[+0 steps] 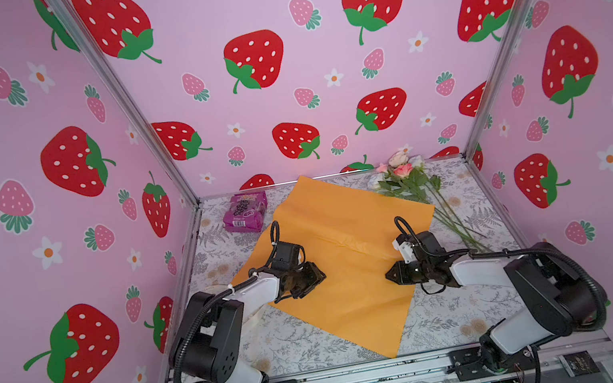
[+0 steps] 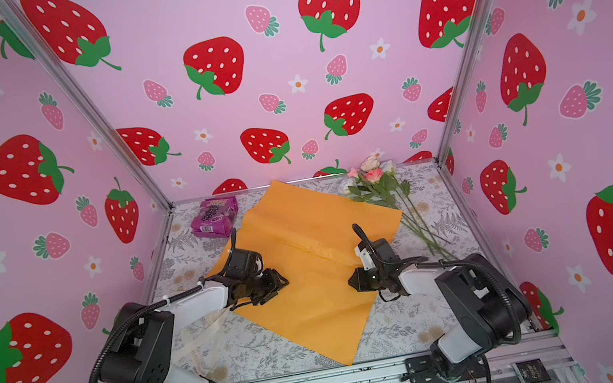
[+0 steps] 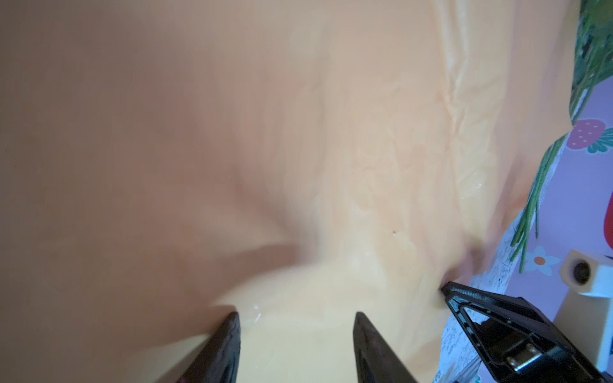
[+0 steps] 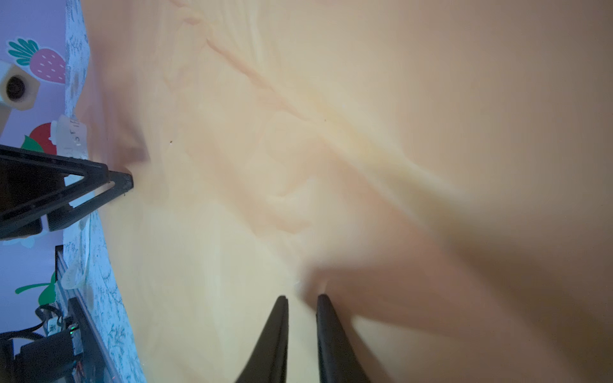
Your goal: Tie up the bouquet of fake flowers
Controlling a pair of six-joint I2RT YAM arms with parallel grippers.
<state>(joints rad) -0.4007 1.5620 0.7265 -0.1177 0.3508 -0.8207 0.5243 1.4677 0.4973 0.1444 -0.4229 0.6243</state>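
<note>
The roses (image 1: 403,174) of the bouquet were laid at the far right of the surface (image 1: 304,340), stems just beside the orange wrapping paper (image 1: 340,254) spread mid-surface. The left end effector (image 3: 297,318) was held spread on the paper. The right end effector (image 4: 300,298) was nearly pressed together, and whether paper was pinched could not be told. Print on the purple packet (image 1: 245,213) could not be read.

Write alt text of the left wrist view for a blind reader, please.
The left gripper, jaws apart, rests on orange wrapping paper filling most of the view. The right gripper touches the paper near its edge, green stems beyond.
</note>
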